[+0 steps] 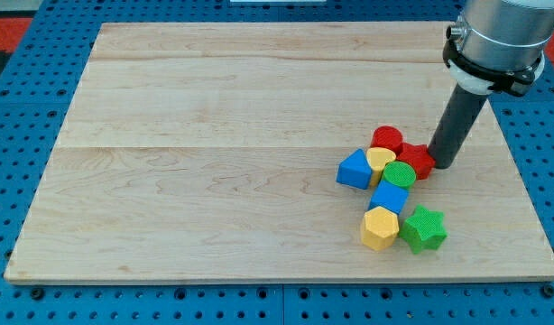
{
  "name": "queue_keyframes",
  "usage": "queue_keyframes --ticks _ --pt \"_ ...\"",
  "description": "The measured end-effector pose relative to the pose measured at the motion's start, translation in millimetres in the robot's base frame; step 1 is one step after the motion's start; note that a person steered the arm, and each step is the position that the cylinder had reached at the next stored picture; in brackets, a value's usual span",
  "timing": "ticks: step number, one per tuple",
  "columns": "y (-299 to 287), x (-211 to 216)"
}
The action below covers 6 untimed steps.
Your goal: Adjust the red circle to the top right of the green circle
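Note:
The red circle (pixel 386 139) sits at the top of a tight cluster of blocks at the view's right. The green circle (pixel 399 175) lies just below it, slightly to the right, and the two nearly touch. A red star (pixel 415 160) sits between them on the right side. My tip (pixel 444 165) rests on the board just right of the red star, touching or almost touching it. The tip is to the right of the red circle and up-right of the green circle.
In the same cluster are a blue triangle (pixel 354 170), a yellow heart (pixel 379 161), a blue cube (pixel 390 196), a yellow hexagon (pixel 380 227) and a green star (pixel 424 228). The wooden board (pixel 214 135) ends near the view's right, past the rod.

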State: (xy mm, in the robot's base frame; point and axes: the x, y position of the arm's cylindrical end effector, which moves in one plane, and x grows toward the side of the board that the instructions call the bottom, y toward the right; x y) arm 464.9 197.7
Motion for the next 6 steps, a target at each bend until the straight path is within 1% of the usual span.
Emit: queue_keyframes --ticks 1,2,3,4,5,6 --pt "3.1 -33.3" --pt "-33.6 -46.7" --pt "-47.6 -52.8" --pt "-47.8 -31.3" --pt "-51.6 -22.4" --pt "-51.1 -22.4"
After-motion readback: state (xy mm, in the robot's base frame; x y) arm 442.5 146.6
